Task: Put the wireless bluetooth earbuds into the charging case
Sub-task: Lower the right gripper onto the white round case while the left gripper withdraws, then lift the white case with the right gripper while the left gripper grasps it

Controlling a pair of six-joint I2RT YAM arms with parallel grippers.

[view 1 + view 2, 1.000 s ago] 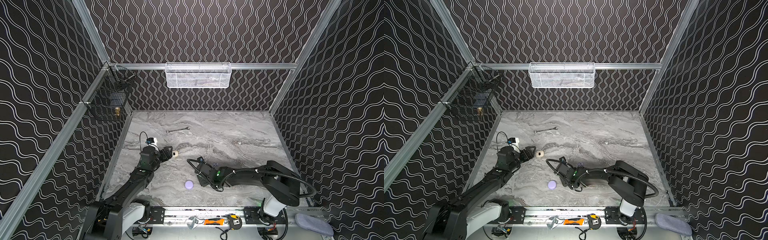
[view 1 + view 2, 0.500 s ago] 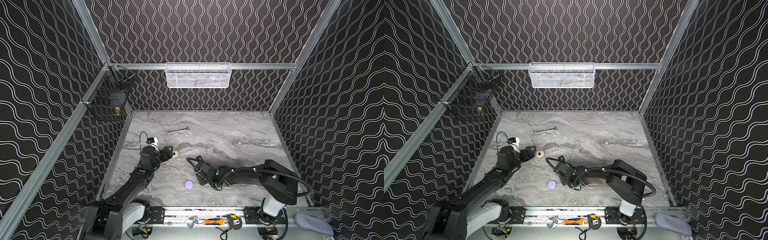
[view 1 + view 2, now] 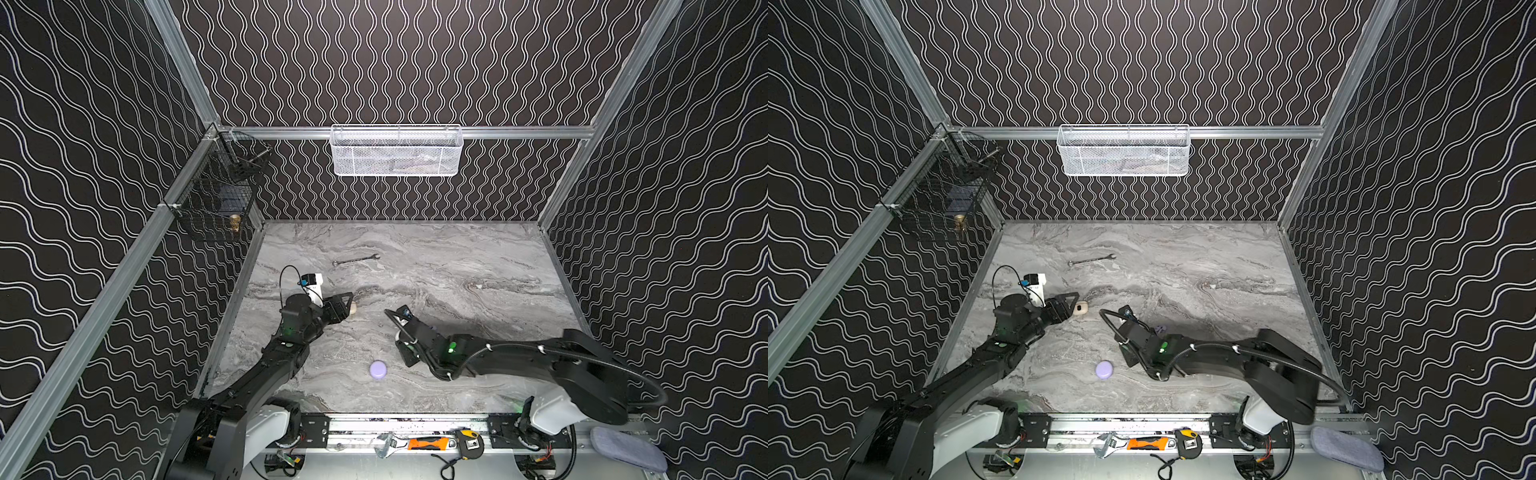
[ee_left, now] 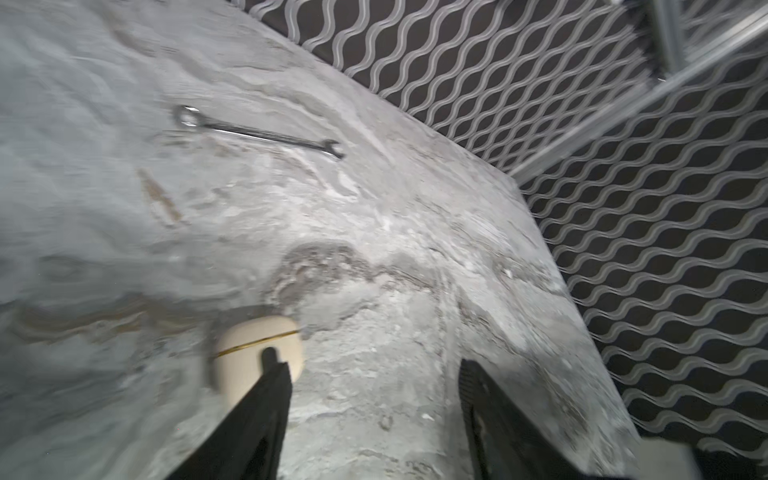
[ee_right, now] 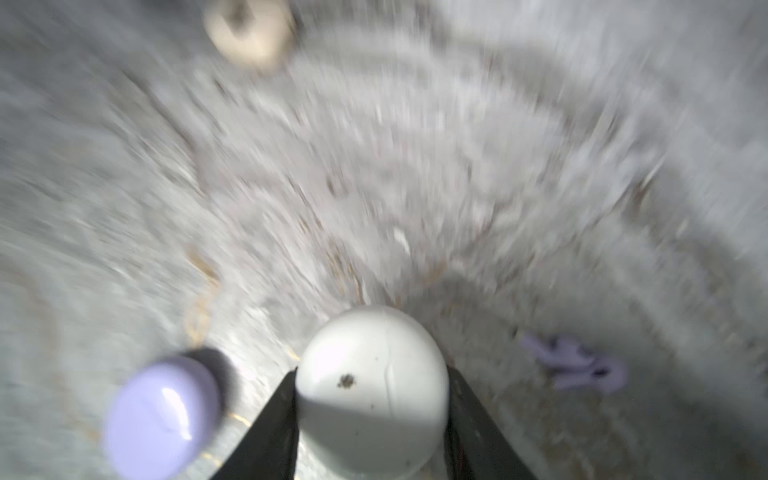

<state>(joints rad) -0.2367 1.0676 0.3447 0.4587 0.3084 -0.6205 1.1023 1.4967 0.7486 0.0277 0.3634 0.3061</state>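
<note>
Right gripper (image 5: 372, 374) clenching the white case (image 5: 370, 399), left gripper (image 4: 368, 359) gaping empty.
Low and central in both top views your lavender case (image 3: 378, 369) is sitting on the tabletop (image 3: 457, 257); near the centre of a top view the lavender earbuds (image 3: 1160, 330) are lying beside your right gripper; farther up, the cream case (image 3: 352, 308) is resting at your left gripper's tip, the wrench (image 3: 356, 260) lying beyond.
</note>
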